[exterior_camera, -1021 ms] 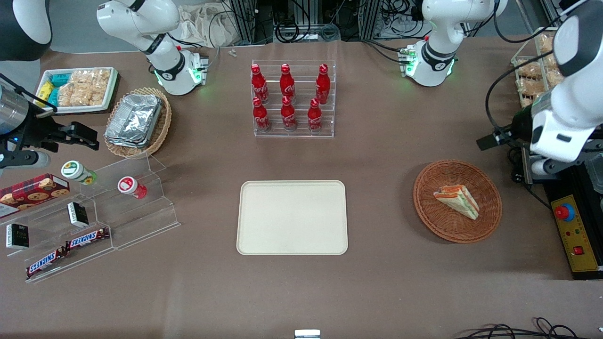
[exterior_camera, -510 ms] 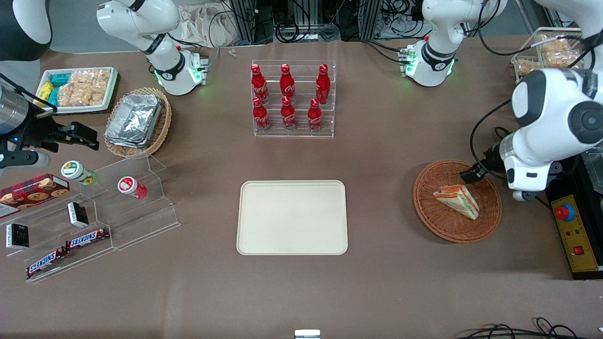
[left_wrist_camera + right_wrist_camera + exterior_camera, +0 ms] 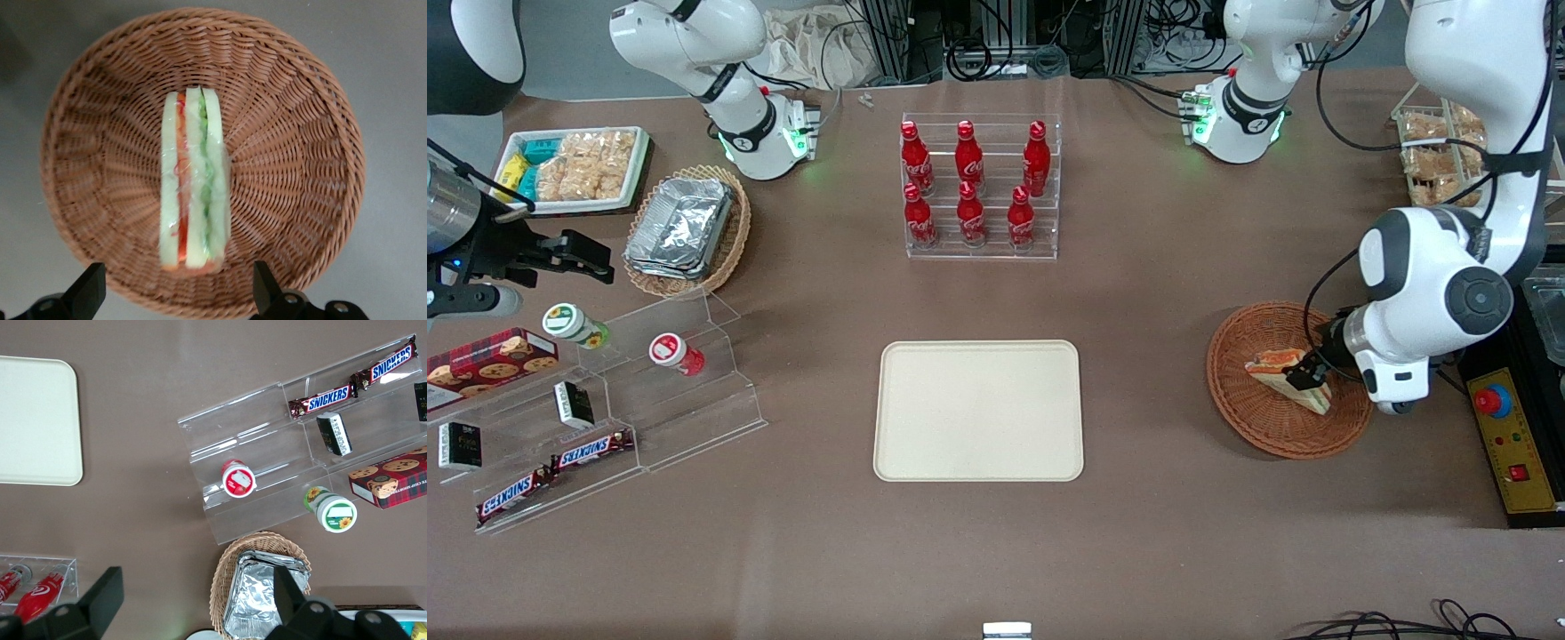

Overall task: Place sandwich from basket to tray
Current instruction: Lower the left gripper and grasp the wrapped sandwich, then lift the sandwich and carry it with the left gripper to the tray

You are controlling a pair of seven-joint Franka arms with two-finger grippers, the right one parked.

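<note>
The sandwich point(image 3: 1272, 364), a wrapped triangular wedge with orange-red and green filling, lies in the round reddish-brown wicker basket point(image 3: 1263, 431) toward the working arm's end of the table. My left gripper point(image 3: 1304, 373) hangs well above the sandwich's wider end. In the left wrist view the gripper point(image 3: 177, 288) is open, its two dark fingertips point(image 3: 90, 288) spread wider than the sandwich point(image 3: 193, 180) and straddling its end above the basket point(image 3: 300, 167). It does not touch the sandwich. The cream-beige tray point(image 3: 978, 411) sits bare at the table's middle.
A clear rack of red cola bottles point(image 3: 978, 187) stands farther from the camera than the tray. A yellow control box with a red button point(image 3: 1507, 440) sits beside the basket. Toward the parked arm's end are a stepped acrylic shelf point(image 3: 631, 391) and an oval basket of foil containers point(image 3: 685, 227).
The left arm has swung in from the table's end and come down over the basket. Its gripper now sits above the sandwich instead of clear of the basket rim.
</note>
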